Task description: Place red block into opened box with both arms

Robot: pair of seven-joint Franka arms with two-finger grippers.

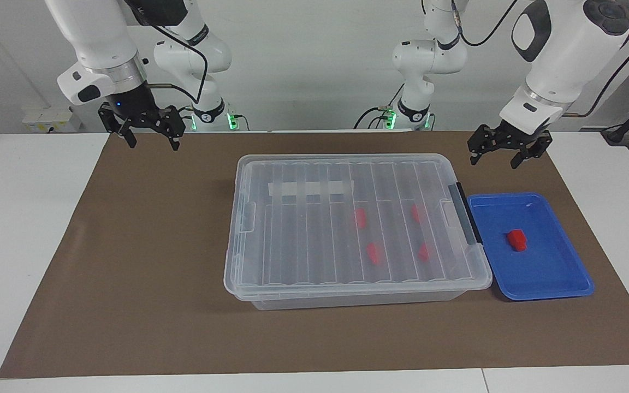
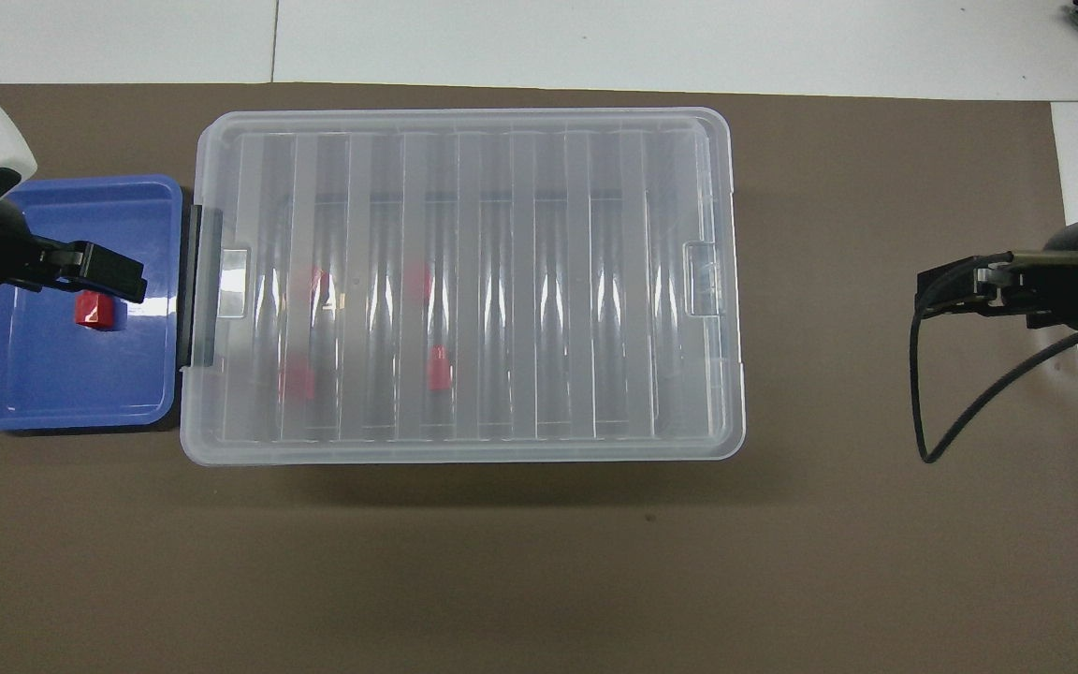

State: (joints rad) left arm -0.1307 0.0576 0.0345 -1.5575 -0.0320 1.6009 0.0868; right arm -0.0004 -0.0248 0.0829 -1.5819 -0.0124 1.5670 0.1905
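- Hovering with nothing held, your left gripper (image 1: 503, 152) hangs spread wide over the blue tray (image 1: 560, 284).
- Your right gripper (image 1: 148, 134) waits over the mat, likewise spread and holding nothing.
- You'll find the red block (image 1: 517, 239) in that tray, just beside the lidded box (image 1: 271, 256).

Both arms hang raised and apart; the left gripper (image 1: 510, 153) and right gripper (image 1: 150, 135) point down, fingers seemingly spread, nothing between them.

blue tray (image 1: 560, 278) | on brown mat (image 1: 129, 273) | white table (image 1: 19, 218) beneath
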